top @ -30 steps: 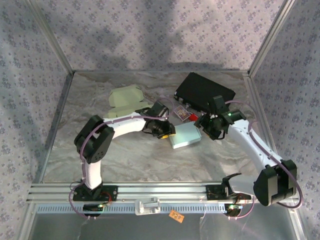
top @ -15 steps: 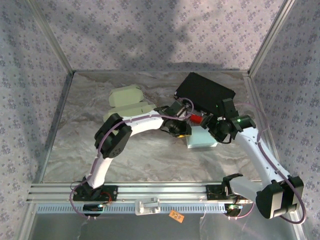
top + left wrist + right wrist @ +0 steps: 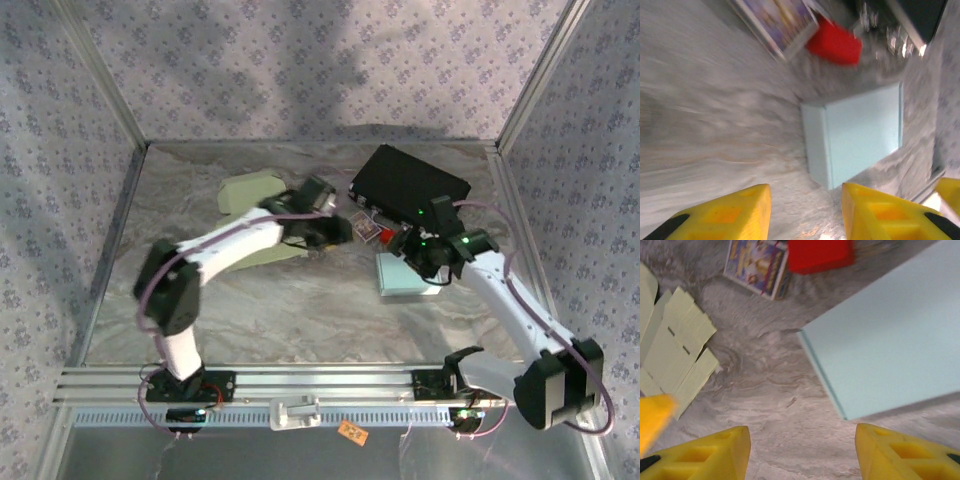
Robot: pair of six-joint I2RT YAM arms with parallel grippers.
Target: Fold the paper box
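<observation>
Fingers of the left gripper (image 3: 805,195) are standing partly apart and gripping nothing, hanging over the marbled table (image 3: 300,310) near the light blue box (image 3: 860,130). The right gripper (image 3: 801,440) is likewise partly open and empty just beside that box. The flat pale green paper box (image 3: 250,195) is lying unfolded well off to the left, partly under the left arm.

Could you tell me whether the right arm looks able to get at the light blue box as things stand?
Probably yes: the right gripper hangs open just beside the light blue box, with only bare table between them and nothing on top of it.
</observation>
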